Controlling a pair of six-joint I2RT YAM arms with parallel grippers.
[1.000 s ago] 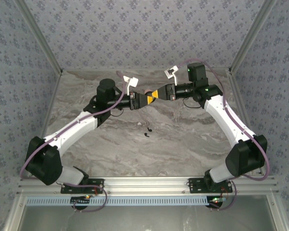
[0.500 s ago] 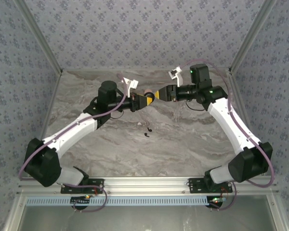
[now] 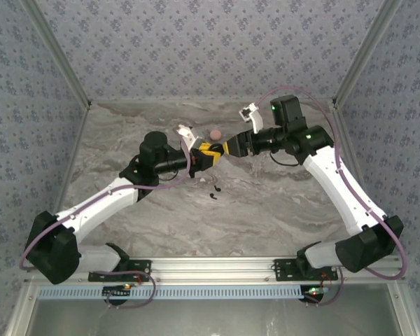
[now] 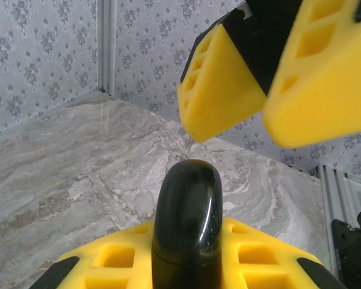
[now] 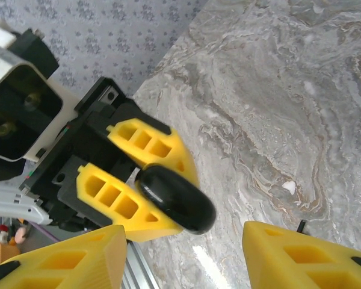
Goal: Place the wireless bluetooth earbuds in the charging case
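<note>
The charging case [image 4: 188, 211] is squeezed tight between the yellow fingers of the left gripper [image 3: 207, 151], up off the table [image 3: 266, 203]. The right gripper [image 3: 229, 146] is spread wide just beside it, and nothing is held in it. The two earbuds [image 3: 214, 191] are left lying on the table below. No earbud has been put in yet, and the case looks closed, so most of the job is probably not done.

Left end effector [image 3: 211, 151] clamped, right end effector [image 3: 227, 148] spread, tips facing midair.
</note>
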